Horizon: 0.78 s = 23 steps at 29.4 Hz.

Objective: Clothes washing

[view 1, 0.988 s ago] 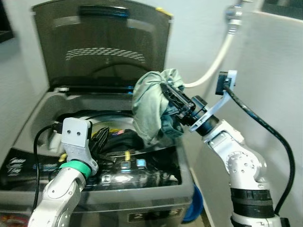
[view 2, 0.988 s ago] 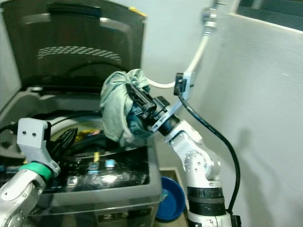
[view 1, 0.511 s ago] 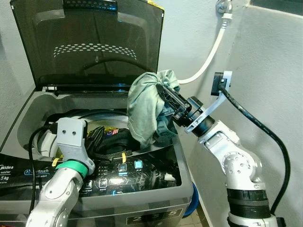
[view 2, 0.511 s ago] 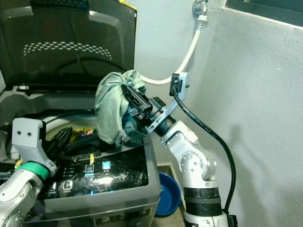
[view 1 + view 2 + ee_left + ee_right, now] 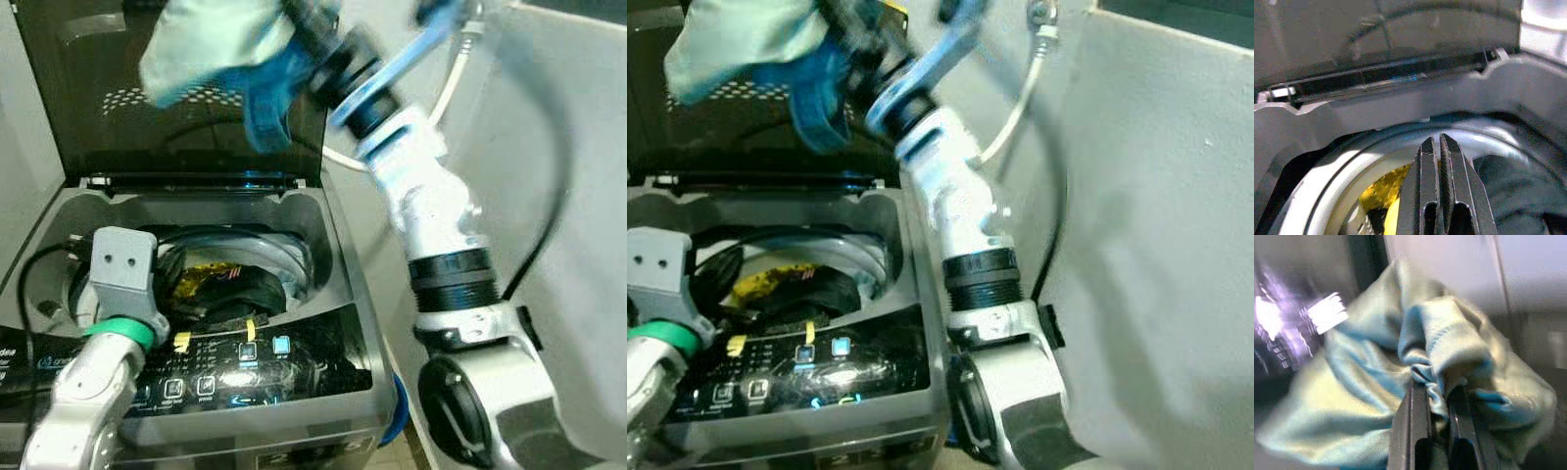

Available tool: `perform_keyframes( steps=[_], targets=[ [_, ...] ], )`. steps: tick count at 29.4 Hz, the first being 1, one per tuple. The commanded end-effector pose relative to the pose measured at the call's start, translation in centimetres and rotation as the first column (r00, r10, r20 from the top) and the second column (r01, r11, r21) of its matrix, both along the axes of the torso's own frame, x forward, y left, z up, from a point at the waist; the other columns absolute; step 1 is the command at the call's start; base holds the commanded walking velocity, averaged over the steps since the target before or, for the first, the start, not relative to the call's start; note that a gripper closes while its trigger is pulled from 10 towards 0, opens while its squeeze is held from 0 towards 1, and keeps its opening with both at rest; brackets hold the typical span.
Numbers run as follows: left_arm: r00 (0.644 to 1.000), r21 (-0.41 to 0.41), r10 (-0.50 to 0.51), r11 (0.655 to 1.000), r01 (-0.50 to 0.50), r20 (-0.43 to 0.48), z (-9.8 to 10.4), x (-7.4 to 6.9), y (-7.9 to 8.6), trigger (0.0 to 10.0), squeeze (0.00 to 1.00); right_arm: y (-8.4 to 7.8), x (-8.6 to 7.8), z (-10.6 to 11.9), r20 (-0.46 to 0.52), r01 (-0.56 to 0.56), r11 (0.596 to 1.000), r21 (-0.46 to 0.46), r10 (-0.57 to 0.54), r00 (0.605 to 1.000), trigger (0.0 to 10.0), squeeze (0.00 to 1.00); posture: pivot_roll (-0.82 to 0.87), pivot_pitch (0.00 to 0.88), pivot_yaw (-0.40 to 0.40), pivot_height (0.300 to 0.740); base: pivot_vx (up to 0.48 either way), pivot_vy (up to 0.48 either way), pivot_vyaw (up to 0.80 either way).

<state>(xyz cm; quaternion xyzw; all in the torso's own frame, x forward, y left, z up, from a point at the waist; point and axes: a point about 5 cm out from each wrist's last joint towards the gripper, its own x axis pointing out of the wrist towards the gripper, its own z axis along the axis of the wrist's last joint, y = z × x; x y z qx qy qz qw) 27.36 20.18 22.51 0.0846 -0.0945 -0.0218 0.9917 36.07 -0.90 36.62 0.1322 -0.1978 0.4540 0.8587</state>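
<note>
Top-loading washing machine (image 5: 323, 294) with dark lid (image 5: 59, 108) propped upright and drum (image 5: 284, 250) open, seen from above. Raised high over the machine, in front of the lid: right gripper (image 5: 294, 24), blurred, its 2 black fingers (image 5: 1413, 423) pinched shut on a bunched pale green cloth (image 5: 211, 39) with a blue part (image 5: 265, 103) hanging below. Cloth well above the drum, not touching the machine. Inside the drum: dark clothes (image 5: 250, 289) and a yellow item (image 5: 201, 279). Along the front edge: glossy black control panel (image 5: 245, 367) with lit blue buttons. Low at the machine's front left: left gripper (image 5: 1440, 147), aimed into the drum, its 2 fingers pressed together with nothing between them, hovering over the clothes. Behind on the wall: white hose (image 5: 451, 83) running up to a tap. Pale wall (image 5: 578, 196) to the right of the machine.
</note>
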Motion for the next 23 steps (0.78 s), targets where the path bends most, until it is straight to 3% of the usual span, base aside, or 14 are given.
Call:
perform_keyframes(
  steps=[1,2,4,8,15,18,19,20,22,23],
  targets=[
    [0.999,0.043,-0.009,0.999,0.011,-0.046,-0.3,-0.4,0.0,10.0,0.0,0.9,0.7,-3.1,-0.03,0.038,0.983,-0.178,-0.044,0.999,10.0,0.0,0.1,0.005,-0.024,0.74,0.0,0.0,0.0],
    [0.998,0.071,-0.02,0.997,0.024,-0.066,-0.1,-0.8,0.2,10.0,0.0,1.1,1.1,-4.8,-0.033,0.067,0.959,-0.277,-0.079,0.996,10.0,0.0,0.11,0.003,-0.025,0.74,0.0,0.0,0.0],
    [0.995,0.116,-0.039,0.992,0.05,-0.096,0.2,-1.4,0.5,10.0,0.0,1.1,1.5,-6.6,-0.035,0.099,0.924,-0.369,-0.12,0.992,10.0,0.0,0.12,0.003,-0.028,0.74,0.0,0.0,0.0],
    [0.986,0.186,-0.049,0.979,0.079,-0.159,0.3,-2.5,1.2,10.0,0.0,0.8,2.0,-7.2,-0.064,0.104,0.926,-0.364,-0.137,0.989,10.0,0.0,0.13,0.002,-0.023,0.74,0.0,0.0,0.0],
    [0.977,0.217,-0.053,0.971,0.099,-0.208,0.9,-3.5,1.9,10.0,0.0,0.4,2.1,-7.5,-0.099,0.058,0.921,-0.386,-0.104,0.99,10.0,0.0,0.13,0.0,-0.019,0.74,0.0,0.0,0.0],
    [0.966,0.223,-0.047,0.969,0.106,-0.253,1.0,-3.7,2.2,10.0,0.0,0.3,1.5,-9.5,-0.256,-0.153,0.874,-0.462,0.034,0.966,10.0,0.0,0.13,0.0,-0.014,0.74,0.0,0.0,0.0],
    [0.966,0.223,-0.047,0.969,0.106,-0.253,1.0,-3.7,2.2,10.0,0.0,0.3,1.5,-9.5,-0.256,-0.153,0.874,-0.462,0.034,0.966,10.0,0.0,0.13,0.0,-0.014,0.74,0.0,0.0,0.0],
    [0.964,0.221,-0.048,0.969,0.108,-0.261,1.0,-3.6,2.1,10.0,0.0,0.2,1.1,-10.0,-0.304,-0.23,0.854,-0.467,0.089,0.949,10.0,0.26,0.13,0.0,-0.012,0.74,0.0,0.0,0.0],
    [0.963,0.219,-0.049,0.969,0.11,-0.265,1.0,-3.6,2.0,10.0,0.0,0.2,0.9,-10.3,-0.33,-0.273,0.841,-0.467,0.121,0.936,10.0,0.26,0.13,0.0,-0.012,0.74,0.0,0.0,0.0],
    [0.962,0.22,-0.052,0.969,0.114,-0.267,1.0,-3.6,1.9,10.0,0.0,0.2,0.7,-10.4,-0.345,-0.306,0.84,-0.449,0.153,0.926,10.0,0.91,0.13,0.0,-0.009,0.74,0.0,0.0,0.0]
  ],
)
